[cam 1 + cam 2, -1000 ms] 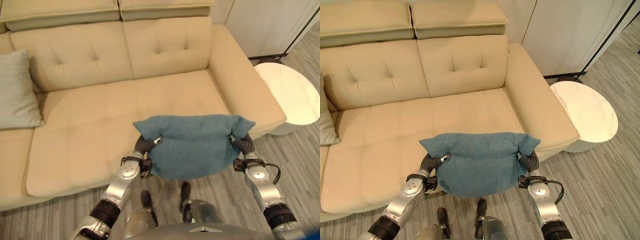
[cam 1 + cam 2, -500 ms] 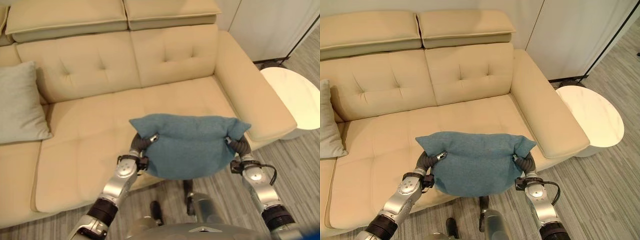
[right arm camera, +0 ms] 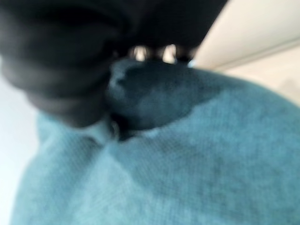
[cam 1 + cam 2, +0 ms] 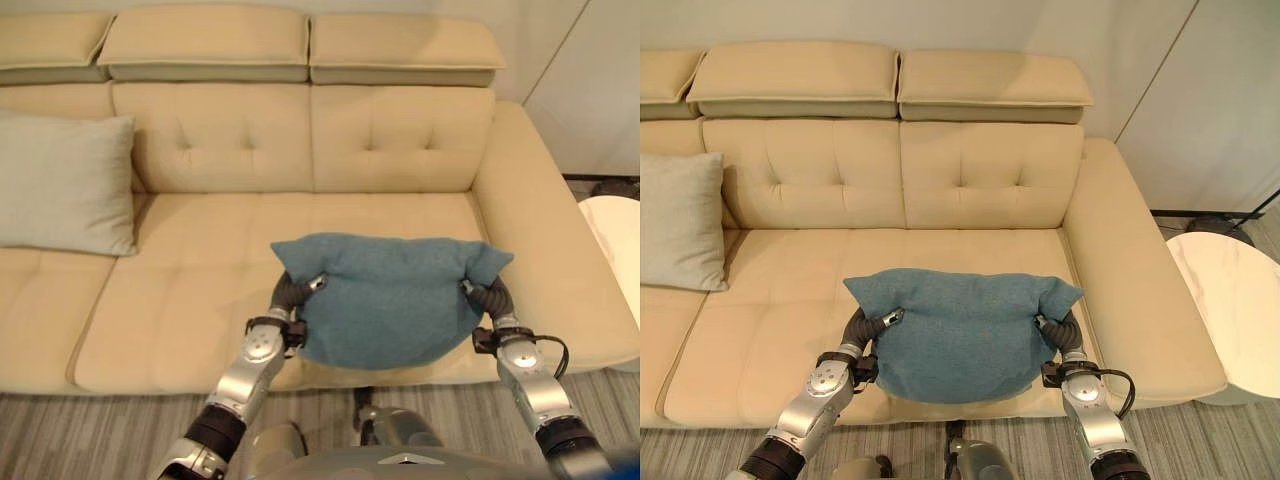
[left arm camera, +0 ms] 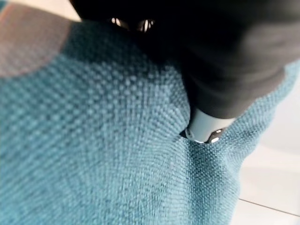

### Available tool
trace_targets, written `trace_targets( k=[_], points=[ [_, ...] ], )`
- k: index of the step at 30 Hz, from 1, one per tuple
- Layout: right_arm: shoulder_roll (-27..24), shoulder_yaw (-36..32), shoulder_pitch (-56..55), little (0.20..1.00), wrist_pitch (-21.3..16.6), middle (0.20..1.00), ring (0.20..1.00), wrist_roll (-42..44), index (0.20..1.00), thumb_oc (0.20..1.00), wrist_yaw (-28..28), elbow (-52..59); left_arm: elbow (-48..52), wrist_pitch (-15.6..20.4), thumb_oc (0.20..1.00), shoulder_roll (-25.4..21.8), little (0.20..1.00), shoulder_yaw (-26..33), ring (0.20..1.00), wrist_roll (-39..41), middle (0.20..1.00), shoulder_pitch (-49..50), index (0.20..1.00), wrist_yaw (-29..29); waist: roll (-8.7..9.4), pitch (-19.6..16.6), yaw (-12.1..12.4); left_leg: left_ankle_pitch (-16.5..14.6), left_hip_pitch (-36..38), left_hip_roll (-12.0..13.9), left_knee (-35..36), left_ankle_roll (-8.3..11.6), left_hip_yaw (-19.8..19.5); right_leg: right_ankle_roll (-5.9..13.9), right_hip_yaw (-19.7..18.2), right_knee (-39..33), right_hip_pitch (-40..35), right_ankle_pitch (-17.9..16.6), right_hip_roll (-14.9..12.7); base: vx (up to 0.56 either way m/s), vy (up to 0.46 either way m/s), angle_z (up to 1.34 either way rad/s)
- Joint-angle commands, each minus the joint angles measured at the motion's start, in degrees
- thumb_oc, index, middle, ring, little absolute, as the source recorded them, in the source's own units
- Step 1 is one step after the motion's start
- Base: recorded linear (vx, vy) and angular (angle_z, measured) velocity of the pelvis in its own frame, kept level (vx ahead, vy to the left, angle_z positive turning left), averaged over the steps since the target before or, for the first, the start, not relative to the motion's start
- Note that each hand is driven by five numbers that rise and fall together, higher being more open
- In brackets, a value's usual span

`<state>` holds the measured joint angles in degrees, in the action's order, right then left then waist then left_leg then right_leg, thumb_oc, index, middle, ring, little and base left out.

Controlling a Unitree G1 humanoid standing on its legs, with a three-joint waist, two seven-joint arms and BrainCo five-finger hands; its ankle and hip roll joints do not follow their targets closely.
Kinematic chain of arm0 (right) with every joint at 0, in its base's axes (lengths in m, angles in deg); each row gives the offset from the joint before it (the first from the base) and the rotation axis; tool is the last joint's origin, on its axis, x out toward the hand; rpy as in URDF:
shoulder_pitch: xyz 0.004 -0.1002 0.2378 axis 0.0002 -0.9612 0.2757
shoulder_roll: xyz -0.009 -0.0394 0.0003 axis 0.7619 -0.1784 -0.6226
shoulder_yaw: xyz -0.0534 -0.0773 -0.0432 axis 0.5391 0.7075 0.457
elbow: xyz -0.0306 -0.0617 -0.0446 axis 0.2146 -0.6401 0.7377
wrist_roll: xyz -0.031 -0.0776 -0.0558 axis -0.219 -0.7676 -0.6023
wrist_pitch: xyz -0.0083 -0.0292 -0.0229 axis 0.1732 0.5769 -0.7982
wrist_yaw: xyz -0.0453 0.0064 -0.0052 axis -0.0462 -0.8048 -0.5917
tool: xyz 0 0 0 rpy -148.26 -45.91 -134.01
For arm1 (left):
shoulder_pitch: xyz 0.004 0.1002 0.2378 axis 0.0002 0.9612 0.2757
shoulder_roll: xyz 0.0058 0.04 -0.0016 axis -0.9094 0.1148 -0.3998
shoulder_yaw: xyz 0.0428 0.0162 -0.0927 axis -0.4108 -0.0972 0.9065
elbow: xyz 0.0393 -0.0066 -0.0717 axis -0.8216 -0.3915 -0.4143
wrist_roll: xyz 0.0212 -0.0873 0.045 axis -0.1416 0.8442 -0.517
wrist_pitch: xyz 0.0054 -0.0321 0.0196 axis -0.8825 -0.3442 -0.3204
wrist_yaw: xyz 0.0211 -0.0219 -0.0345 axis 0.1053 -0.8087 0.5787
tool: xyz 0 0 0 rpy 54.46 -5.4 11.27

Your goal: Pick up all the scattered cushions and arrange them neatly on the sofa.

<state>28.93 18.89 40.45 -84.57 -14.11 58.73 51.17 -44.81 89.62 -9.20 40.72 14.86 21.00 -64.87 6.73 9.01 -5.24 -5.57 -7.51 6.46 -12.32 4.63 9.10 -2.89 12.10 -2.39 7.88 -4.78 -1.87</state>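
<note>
Progress partial: grey cushion set at sofa left end; left hand and right hand each clamp a top corner of blue cushion above seat front edge, not yet placed.

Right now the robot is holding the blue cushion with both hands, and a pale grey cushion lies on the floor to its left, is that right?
Not quite. The pale grey cushion leans against the sofa backrest, as the left eye view shows. Both the left hand and right hand do hold the blue cushion.
</note>
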Motion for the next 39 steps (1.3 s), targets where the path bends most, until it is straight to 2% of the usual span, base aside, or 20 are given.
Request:
trace_targets(
  k=[1, 4, 13, 22, 29, 39],
  points=[
    [-1.6, -2.7, 0.9, 0.200, -4.4, 0.200, 0.200, 0.3, 0.200, 0.200, -0.5, 5.2, 9.4, 6.1, 0.200, 0.2, 0.200, 1.9, 0.200, 1.5, 0.200, -1.7, 0.200, -1.4, -0.73, -3.2, 0.8, 3.8, -0.8, 0.0, 5.0, 0.36, -1.3, 7.58, -5.0, 5.4, -4.6, 8.5, -1.0, 0.12, 0.121, -0.20],
    [-1.6, -3.0, 0.8, 0.200, -4.3, 0.200, 0.200, 0.3, 0.200, 0.200, -0.6, 5.3, 9.5, 6.0, 0.200, 0.0, 0.200, 1.9, 0.200, 1.4, 0.200, -1.6, 0.200, -1.5, -0.77, -3.5, 0.7, 4.0, -0.1, -0.3, 5.9, 0.34, -1.0, 7.65, -5.1, 5.4, -4.9, 8.5, -1.2, 0.09, 0.105, -0.27],
    [-1.0, -4.0, 4.2, 0.200, -4.6, 0.200, 0.200, -0.5, 0.200, 0.200, -1.3, 8.6, 12.3, 7.0, 0.200, -2.4, 0.200, 4.0, 0.200, -0.1, 0.200, -2.4, 0.200, -0.6, 0.16, -4.5, 1.9, 0.5, 2.4, -2.5, 5.5, -1.76, 1.7, 9.36, -7.3, 6.8, -4.9, 8.2, -3.5, 0.08, 0.117, -0.19],
    [-5.2, -3.1, 13.2, 0.200, -4.7, 0.200, 0.200, -2.1, 0.200, 0.200, -3.0, 11.5, 12.9, 9.2, 0.200, -3.5, 0.200, 4.6, 0.200, 0.0, 0.200, -10.7, 0.200, 2.9, -0.21, -5.7, 2.7, 0.4, 4.4, -3.9, 8.5, -2.51, 2.9, 10.89, -8.1, 5.2, -5.2, 6.6, -4.9, 0.06, 0.059, -0.06],
    [-6.3, -0.2, 22.7, 0.200, -4.2, 0.200, 0.200, -1.2, 0.200, 0.200, -5.0, 8.3, 9.0, 10.0, 0.200, -4.2, 0.200, 3.2, 0.200, 0.0, 0.200, -19.5, 0.200, 6.2, -0.69, -4.9, 3.5, 1.6, 3.2, -4.5, 10.8, -2.65, 2.8, 11.57, -7.8, 3.7, -3.1, 5.1, -5.3, -0.02, 0.002, 0.00],
    [-10.0, 6.4, 41.1, 0.200, -3.8, 0.200, 0.200, 1.5, 0.200, 0.200, -8.6, -3.0, -1.8, 11.7, 0.200, -8.0, 0.200, -0.8, 0.200, -1.8, 0.200, -39.2, 0.200, 12.0, -2.22, -1.5, 4.2, 6.2, -3.6, -4.5, 14.4, -1.77, 1.5, 11.94, -6.8, 2.7, 4.2, 3.0, -5.3, -0.08, -0.009, 0.08]
  ],
)
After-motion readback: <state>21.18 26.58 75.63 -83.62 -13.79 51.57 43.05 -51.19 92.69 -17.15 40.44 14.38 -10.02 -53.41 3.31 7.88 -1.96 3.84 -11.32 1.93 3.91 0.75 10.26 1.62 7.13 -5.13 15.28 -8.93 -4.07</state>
